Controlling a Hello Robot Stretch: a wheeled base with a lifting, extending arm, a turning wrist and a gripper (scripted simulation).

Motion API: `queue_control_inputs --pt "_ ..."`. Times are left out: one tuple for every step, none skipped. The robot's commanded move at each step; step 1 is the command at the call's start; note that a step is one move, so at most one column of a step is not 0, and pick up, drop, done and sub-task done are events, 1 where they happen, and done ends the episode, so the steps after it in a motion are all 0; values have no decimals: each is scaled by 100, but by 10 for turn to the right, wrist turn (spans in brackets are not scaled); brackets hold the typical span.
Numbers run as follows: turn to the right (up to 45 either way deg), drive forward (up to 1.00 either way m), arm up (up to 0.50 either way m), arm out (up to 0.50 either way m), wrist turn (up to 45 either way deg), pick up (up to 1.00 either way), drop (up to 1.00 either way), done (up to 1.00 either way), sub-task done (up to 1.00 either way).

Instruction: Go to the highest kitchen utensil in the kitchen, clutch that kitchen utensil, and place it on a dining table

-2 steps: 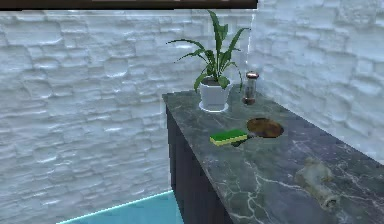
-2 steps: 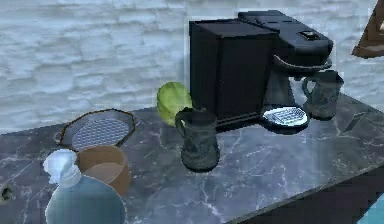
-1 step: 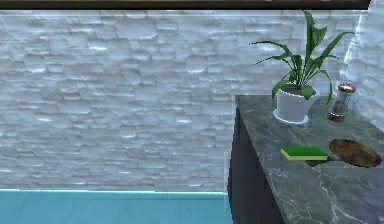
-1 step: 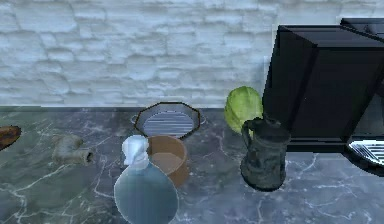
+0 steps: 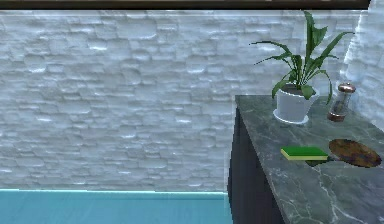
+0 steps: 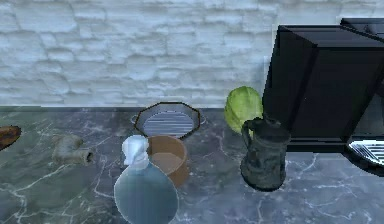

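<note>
Though we cannot say for sure which thing here is the kitchen utensil, a flat brown round thing [image 5: 355, 152] lies on the dark marbled counter [image 5: 300, 195] at the forward view's right. Its edge seems to show again at the arm side view's left [image 6: 7, 136]. We cannot tell the gripper's state.

Just beside the brown thing lies one green sponge [image 5: 305, 153]. Behind them stand one potted plant [image 5: 296, 95] in a white pot and one brown mill [image 5: 343, 103], against a pale stone wall [image 5: 120, 90].

In the arm side view we count on the counter [image 6: 40, 195]:
- one small grey thing [image 6: 72, 150]
- one ribbed dish [image 6: 166, 121] with a dark rim
- one brown cup [image 6: 170, 158]
- one glass flask [image 6: 145, 197], in front of the cup
- one green leafy ball [image 6: 241, 108]
- one dark jug [image 6: 265, 155]
- one black appliance [image 6: 320, 85], behind the jug
</note>
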Motion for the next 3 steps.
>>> queue_control_inputs --pt "0 0 38 0 0 0 0 0 0" --pt "0 0 0 24 0 0 0 0 0" --pt "0 0 0 0 450 0 0 0 0"
